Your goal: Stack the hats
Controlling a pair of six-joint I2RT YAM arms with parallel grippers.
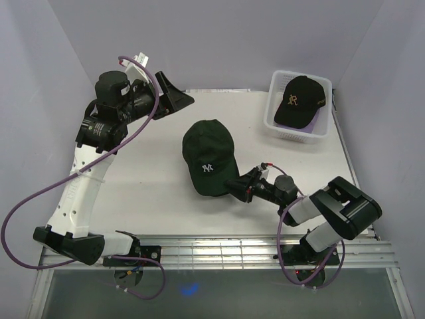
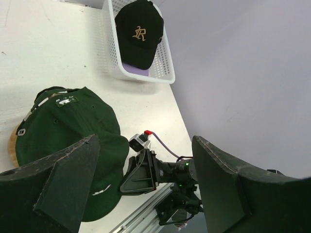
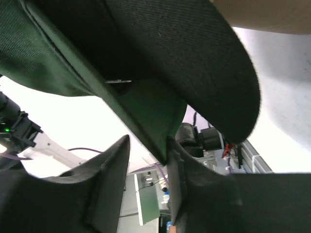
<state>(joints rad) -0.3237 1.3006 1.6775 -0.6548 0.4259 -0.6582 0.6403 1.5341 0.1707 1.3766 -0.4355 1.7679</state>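
While it gapes, right gripper (image 1: pixel 234 188) straddles green cap (image 1: pixel 209 156).

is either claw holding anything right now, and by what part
Nothing is clamped. The right claw stands parted around the brim of the green cap; the left claw is open and empty.

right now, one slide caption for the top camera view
right fingers at the brim of the dark green cap, black cap in the white basket, left fingers open
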